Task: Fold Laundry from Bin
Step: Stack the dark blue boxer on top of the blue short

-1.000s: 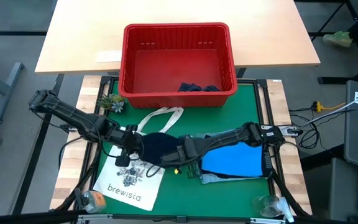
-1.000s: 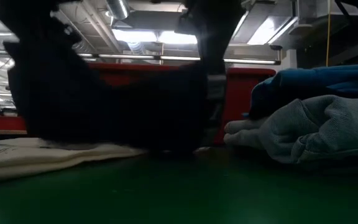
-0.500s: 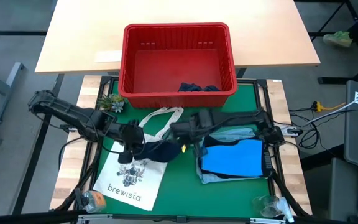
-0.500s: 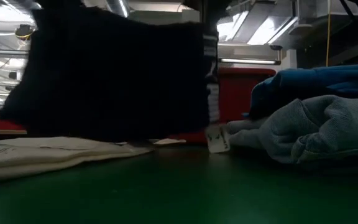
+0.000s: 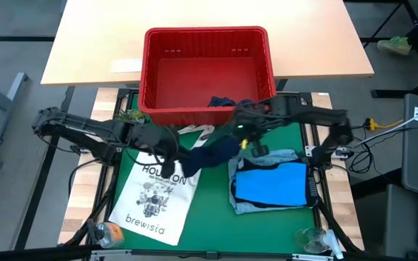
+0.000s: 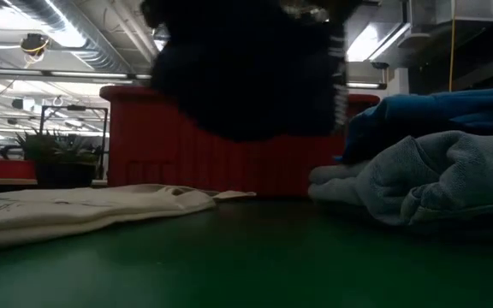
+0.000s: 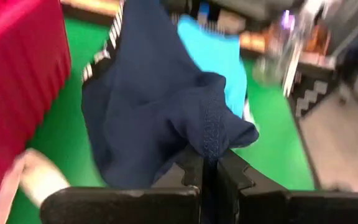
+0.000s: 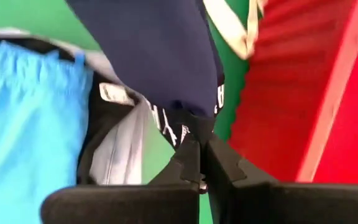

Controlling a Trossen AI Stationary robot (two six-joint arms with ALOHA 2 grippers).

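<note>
1. Just below the bin [image 5: 206,72] at the centre of the high view, a dark navy garment [image 5: 210,153] hangs stretched between the two arms, lifted clear of the green table [image 5: 209,217].
2. Left claw [image 5: 171,158] sits left of centre, clenched on one end of the navy garment; its wrist view shows the fabric bunched and pinched between the closed fingers [image 7: 194,171].
3. Right claw [image 5: 244,134] is right of centre, close to the bin's front wall, clamped on the garment's other end; its wrist view shows a hem with white lettering caught at the tips.
4. Low view: the navy cloth [image 6: 246,68] fills the top middle as a dark mass, off the table, with the red bin behind it.
5. Inside the bin, one more dark garment [image 5: 231,102] lies against the near wall.
6. Lower right of the high view, a bright blue garment [image 5: 274,185] lies flat on top of a light blue denim piece [image 5: 267,209], making a neat stack.
7. Lower left, a white tote bag [image 5: 154,203] lies flat on the table, its handles [image 5: 194,133] reaching toward the bin.
</note>
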